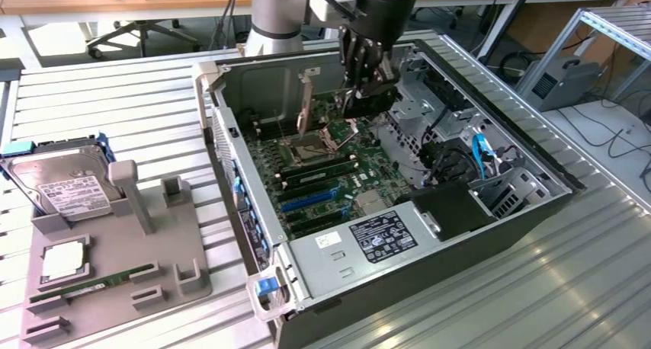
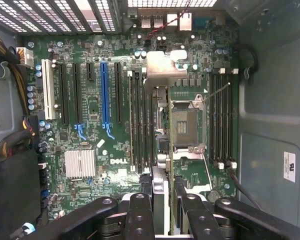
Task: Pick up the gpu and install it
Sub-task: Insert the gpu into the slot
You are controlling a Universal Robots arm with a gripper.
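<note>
Install step: my fingers clamp the gpu above the motherboard, not yet seated. Next, I judge, calls for aligning its edge over a slot.

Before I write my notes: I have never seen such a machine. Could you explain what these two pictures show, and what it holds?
This is one robot arm ending in a hand. One picture comes from a camera off the arm; the other from a camera on the wrist, looking past the fingers. The hand is inside an open computer case, over the green motherboard, and is closed on the gpu, a dark card. On the exterior view's left, a grey holder on the table carries a hard drive, a thin RAM stick and a square chip.
</note>
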